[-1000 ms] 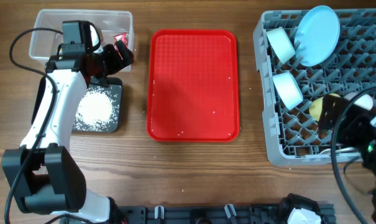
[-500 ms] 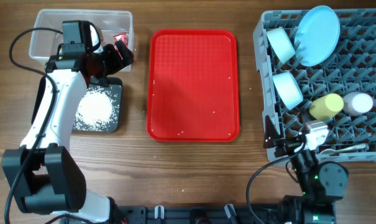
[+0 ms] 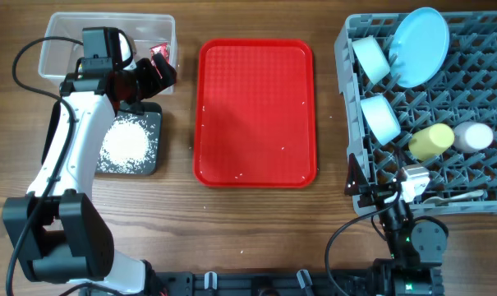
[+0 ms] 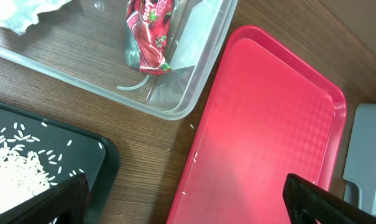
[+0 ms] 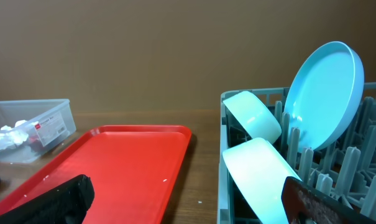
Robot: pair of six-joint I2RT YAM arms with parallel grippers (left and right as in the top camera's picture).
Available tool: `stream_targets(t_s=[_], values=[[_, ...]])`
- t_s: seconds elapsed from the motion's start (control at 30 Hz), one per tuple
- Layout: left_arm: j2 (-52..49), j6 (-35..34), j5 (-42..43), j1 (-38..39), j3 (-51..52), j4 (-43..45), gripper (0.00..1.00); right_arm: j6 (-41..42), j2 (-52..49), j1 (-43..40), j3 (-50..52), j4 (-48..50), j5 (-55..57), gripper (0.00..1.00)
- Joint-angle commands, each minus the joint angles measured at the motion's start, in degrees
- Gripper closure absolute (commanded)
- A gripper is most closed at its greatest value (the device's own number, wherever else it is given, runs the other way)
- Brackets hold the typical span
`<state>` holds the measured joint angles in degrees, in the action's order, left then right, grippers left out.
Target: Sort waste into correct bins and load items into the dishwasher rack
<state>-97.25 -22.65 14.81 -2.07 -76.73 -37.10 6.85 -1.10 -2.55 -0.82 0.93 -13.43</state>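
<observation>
My left gripper (image 3: 149, 82) hangs open and empty beside the clear tub (image 3: 67, 29), which holds a red wrapper (image 4: 149, 34) and a white tissue (image 4: 13, 12). White rice (image 3: 126, 144) lies piled in the black tray (image 3: 152, 158). The grey rack (image 3: 343, 99) on the right carries a light-blue plate (image 3: 421, 45), two light-blue bowls (image 3: 370, 57) (image 3: 379, 117), a yellow cup (image 3: 431, 140), a pale pink cup (image 3: 476, 136) and a white spoon (image 3: 453, 197). My right gripper (image 3: 381, 182) stands open and empty at the rack's near left corner.
The flat red tray (image 3: 256, 111) lies in the middle with a few stray rice grains on it. More grains dot the wood around it. In the right wrist view the red tray (image 5: 113, 162) is on the left and the rack's edge (image 5: 224, 186) on the right.
My right arm has drawn back from over the rack's right side to its near left corner, uncovering both cups. The left arm has not moved.
</observation>
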Motion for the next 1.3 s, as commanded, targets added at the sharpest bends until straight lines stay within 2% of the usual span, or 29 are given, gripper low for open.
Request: stream_targets(t_s=[0.0,0.2,0.3,0.43,0.53,0.63,0.67,0.73,0.77,0.87,0.97,1.1,1.27], values=[[0.8,-0.1,-0.1,-0.2,-0.1,0.2,0.00,1.0,0.8,0.3,0.5,0.3,0.8,0.00],[1.3,-0.1,-0.1,-1.0,-0.1,0.1,0.00,1.0,0.8,0.3,0.5,0.3,0.8,0.00],[5.1,-0.1,-0.1,-0.9,-0.1,0.0,0.00,1.0,0.8,0.3,0.5,0.3,0.8,0.00],[19.7,-0.1,-0.2,5.0,-0.1,-0.2,0.00,1.0,0.8,0.3,0.5,0.3,0.8,0.00],[32.9,-0.1,-1.0,8.5,-0.1,-5.0,0.00,1.0,0.8,0.3,0.5,0.3,0.8,0.00],[45.9,-0.1,-3.8,7.1,0.6,-8.2,0.00,1.0,0.8,0.3,0.5,0.3,0.8,0.00],[50.8,-0.1,-8.2,5.8,3.4,-7.2,0.00,1.0,0.8,0.3,0.5,0.3,0.8,0.00],[58.9,-0.1,-10.4,1.9,13.3,-0.1,0.00,1.0,0.8,0.3,0.5,0.3,0.8,0.00],[62.6,-0.1,-9.9,-0.1,19.4,5.7,0.00,1.0,0.8,0.3,0.5,0.3,0.8,0.00],[74.7,-0.1,-9.3,-2.1,44.5,31.5,0.00,1.0,0.8,0.3,0.5,0.3,0.8,0.00],[83.2,-0.1,-9.5,-1.6,60.8,44.8,0.00,1.0,0.8,0.3,0.5,0.3,0.8,0.00],[94.0,-0.1,-12.3,-0.9,73.1,46.8,0.00,1.0,0.8,0.3,0.5,0.3,0.8,0.00],[96.7,-0.1,-13.6,0.4,76.4,43.1,0.00,1.0,0.8,0.3,0.5,0.3,0.8,0.00]])
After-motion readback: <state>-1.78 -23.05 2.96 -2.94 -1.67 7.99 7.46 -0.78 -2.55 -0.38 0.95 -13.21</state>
